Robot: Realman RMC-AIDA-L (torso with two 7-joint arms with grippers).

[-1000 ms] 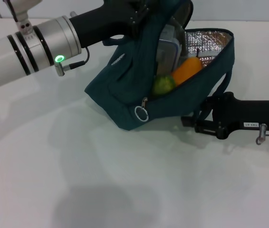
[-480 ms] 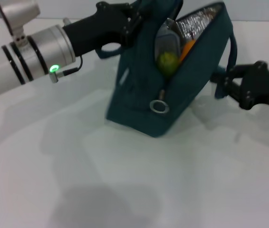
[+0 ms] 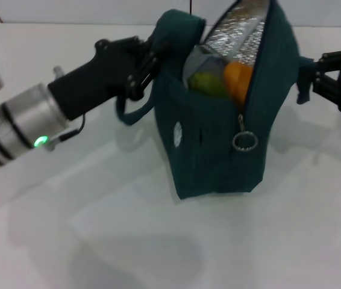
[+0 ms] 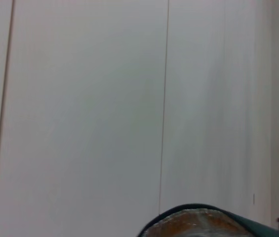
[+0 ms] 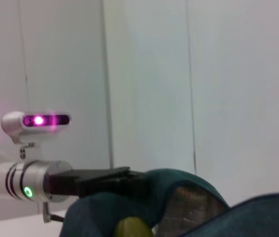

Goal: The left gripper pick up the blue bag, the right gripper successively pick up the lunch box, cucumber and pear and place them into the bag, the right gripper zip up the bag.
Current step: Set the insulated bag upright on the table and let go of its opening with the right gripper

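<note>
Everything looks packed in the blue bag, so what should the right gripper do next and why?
Probably bring the right gripper to the zipper ring pull. The blue bag is held unzipped by both grippers, pear and lunch box inside; only zipping seems left.

So the bag (image 3: pixel 218 132) stands upright mid-table, my left claw (image 3: pixel 143 60) on its left rim, right claw (image 3: pixel 339 81) gripping its right side. Pear (image 3: pixel 238 81), cucumber (image 3: pixel 206 84) and lunch box (image 3: pixel 197 57) sit inside.
</note>
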